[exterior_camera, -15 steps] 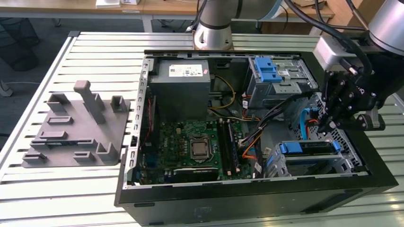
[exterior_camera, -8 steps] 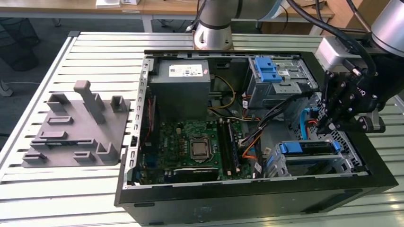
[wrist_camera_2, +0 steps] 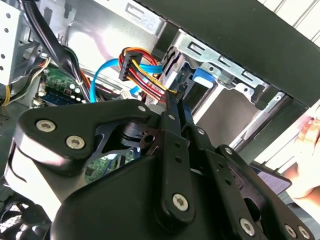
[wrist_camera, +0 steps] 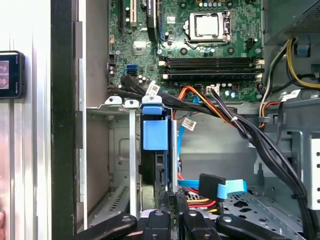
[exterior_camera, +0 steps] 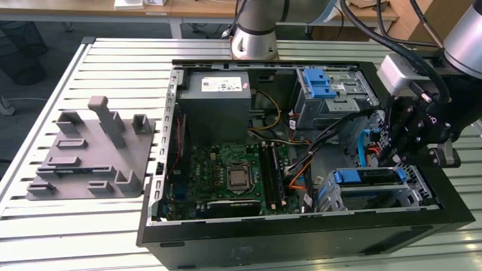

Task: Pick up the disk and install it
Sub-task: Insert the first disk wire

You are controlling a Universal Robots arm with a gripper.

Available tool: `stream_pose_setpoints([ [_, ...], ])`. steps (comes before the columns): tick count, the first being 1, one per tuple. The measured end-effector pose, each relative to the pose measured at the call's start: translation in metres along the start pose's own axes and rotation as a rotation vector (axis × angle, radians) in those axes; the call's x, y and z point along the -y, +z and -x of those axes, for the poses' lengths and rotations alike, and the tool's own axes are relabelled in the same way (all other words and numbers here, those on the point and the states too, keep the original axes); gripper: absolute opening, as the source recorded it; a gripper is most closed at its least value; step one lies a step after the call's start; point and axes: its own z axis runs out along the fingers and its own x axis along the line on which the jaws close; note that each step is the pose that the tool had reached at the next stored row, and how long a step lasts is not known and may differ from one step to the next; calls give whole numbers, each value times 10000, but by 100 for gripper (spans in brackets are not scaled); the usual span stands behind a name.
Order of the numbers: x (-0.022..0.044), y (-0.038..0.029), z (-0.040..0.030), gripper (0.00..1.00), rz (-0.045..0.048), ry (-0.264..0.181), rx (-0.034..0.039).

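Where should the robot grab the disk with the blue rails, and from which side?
Probably by its thin exposed edge, near the blue rail, coming straight down through the computer case by its open side. The disk stands on edge in the metal drive cage, whose walls cover its flat faces.

- My counter [exterior_camera: 105,226] is pale, slatted metal.
- Behind it stand wooden desks [exterior_camera: 90,8].
- Dark floor [exterior_camera: 30,62] lies beyond its edge.

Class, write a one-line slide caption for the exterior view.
Robot claw lowered into open computer case beside blue-railed disk in drive cage.
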Motion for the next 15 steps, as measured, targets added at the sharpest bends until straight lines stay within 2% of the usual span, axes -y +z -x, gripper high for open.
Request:
stream_pose_setpoints([
  [6, 2, 27, -34, 16, 4, 9, -85],
  [10, 9, 33, -34, 16, 161, 7, -98],
  [15, 14, 48, -33, 16, 180, 29, -99],
])
